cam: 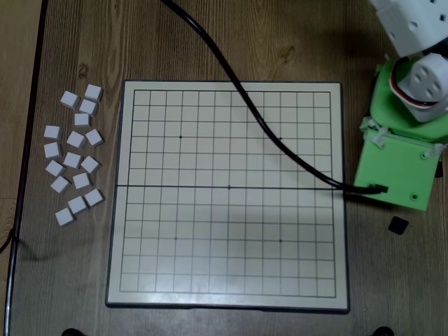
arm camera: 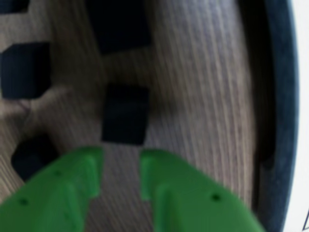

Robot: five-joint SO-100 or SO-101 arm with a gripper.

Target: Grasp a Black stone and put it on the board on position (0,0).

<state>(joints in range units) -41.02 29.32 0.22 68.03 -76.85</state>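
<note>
In the wrist view the green pincer [arm camera: 120,162] is hovering low over the wood-grain desk [arm camera: 203,96], its two fingers [arm camera: 72,183] standing narrowly apart with nothing between them; a Black stone [arm camera: 125,115] is lying on the desk just beyond the fingertips, in line with the gap and not touching either finger; a second black block [arm camera: 118,24] is sitting farther ahead of the pincer, a third [arm camera: 25,70] is lying off to the left, and a fourth [arm camera: 33,155] is resting close beside the left finger; the picture is blurred, so edges are soft. To the right of the pincer in that view the dark rim of the board [arm camera: 282,96] is curving past. In the overhead view the green arm [cam: 399,164] is covering the pincer and reaching over the desk just right of the board; one black block [cam: 398,225] is showing below it; a black cable [cam: 266,126] is crossing the board; white blocks [cam: 73,157] are lying scattered far off on the opposite side of the board.
</note>
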